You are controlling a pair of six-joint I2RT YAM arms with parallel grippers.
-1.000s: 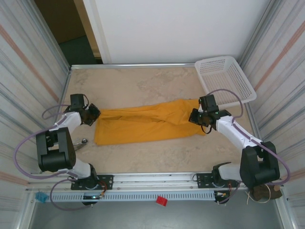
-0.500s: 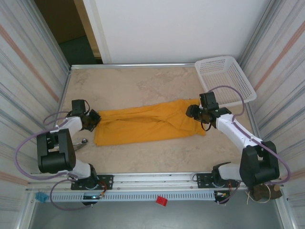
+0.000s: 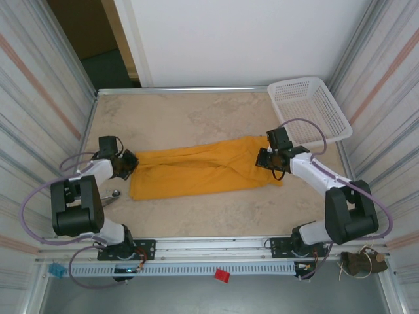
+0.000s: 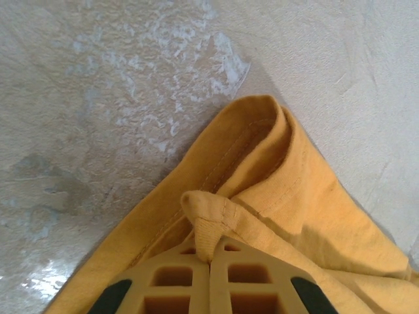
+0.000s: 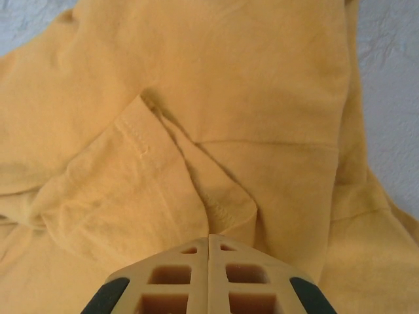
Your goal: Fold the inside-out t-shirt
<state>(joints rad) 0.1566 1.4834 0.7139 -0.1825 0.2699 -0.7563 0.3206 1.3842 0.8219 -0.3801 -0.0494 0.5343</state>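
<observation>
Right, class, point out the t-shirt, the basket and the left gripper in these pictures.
t-shirt [image 3: 203, 171]: top view, middle of the cloth.
basket [image 3: 308, 108]: top view, its bare mesh floor.
left gripper [image 4: 210, 258]: left wrist view, between its fingertips, shut on a fold of the t-shirt.

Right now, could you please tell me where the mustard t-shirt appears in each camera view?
Top external: t-shirt stretched across mid-table, between left end effector and right end effector.
Left wrist: t-shirt fills the lower right, a hemmed corner pinched by the left end effector.
Right wrist: t-shirt covers nearly everything, a stitched fold at the right end effector.
Shared landmark: the pale table, upper left and right edge in the wrist views.
</observation>
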